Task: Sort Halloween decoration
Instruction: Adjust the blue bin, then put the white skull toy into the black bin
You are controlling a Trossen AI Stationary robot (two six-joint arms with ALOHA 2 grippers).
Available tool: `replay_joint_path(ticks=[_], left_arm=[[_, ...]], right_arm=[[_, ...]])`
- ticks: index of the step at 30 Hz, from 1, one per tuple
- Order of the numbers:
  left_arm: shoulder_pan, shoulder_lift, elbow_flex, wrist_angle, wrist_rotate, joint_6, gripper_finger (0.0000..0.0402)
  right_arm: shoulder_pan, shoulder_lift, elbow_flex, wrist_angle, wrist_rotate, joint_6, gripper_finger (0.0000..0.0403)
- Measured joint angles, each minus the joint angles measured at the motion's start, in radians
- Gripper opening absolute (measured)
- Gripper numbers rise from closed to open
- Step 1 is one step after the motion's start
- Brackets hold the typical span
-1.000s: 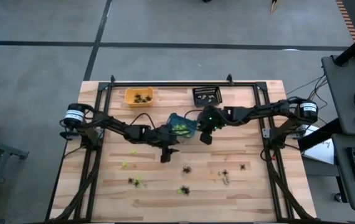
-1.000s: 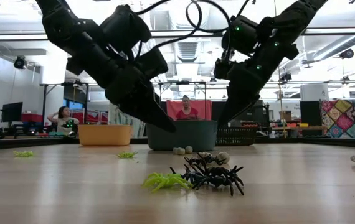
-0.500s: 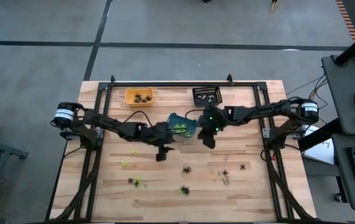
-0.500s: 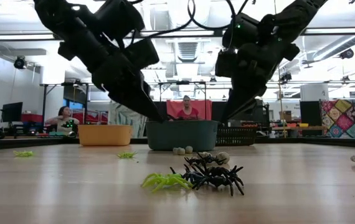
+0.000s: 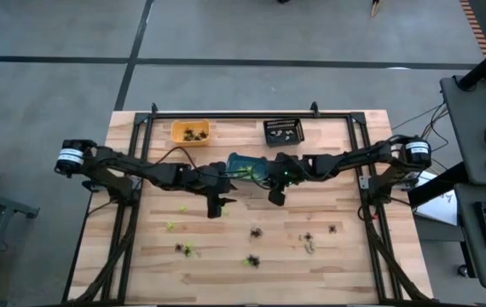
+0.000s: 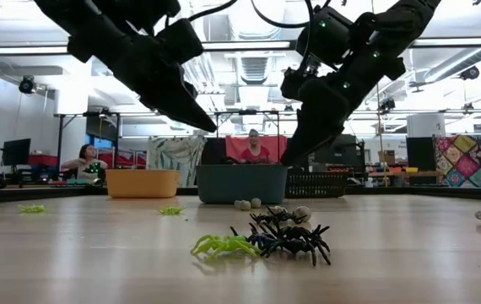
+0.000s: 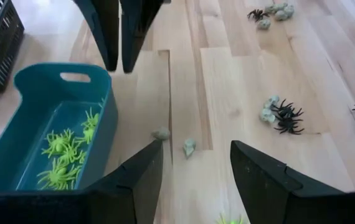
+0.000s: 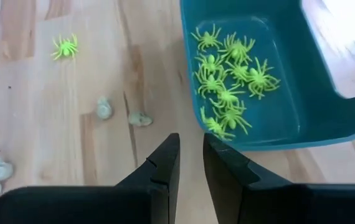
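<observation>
Teal bin (image 5: 245, 167) w/ green spiders (image 8: 230, 81) | L pincer (image 5: 215, 207) wide, empty | R pincer (image 5: 274, 196) narrow gap, empty

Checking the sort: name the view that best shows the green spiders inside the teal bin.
Right wrist view: the lime-green plastic spiders lie unobstructed in the teal plastic bin. Left wrist shows them too, smaller; high view shows specks; low view hides them.

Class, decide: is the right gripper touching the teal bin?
Apart. In the right wrist view, bare wood shows between the right gripper and the near wall of the teal bin.
</observation>
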Motion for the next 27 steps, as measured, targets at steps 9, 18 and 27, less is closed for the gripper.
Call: replay_joint_path(ticks=[9,18,27], left_arm=[[-0.024,0.097,-0.060,0.218,-0.003,-0.072,0.0171],[-0.054,0.244,-0.058,0.387,-0.032,-0.084,0.0171],[-0.054,0.367,-0.036,0.429,-0.106,-0.079,0.0171]], right_arm=[[-0.002,-0.019,0.001,-0.043,-0.051,-0.021,0.0063],[0.029,-0.101,0.001,-0.116,-0.187,-0.024,0.0063],[0.081,-0.176,0.000,-0.141,-0.186,-0.038,0.0063]])
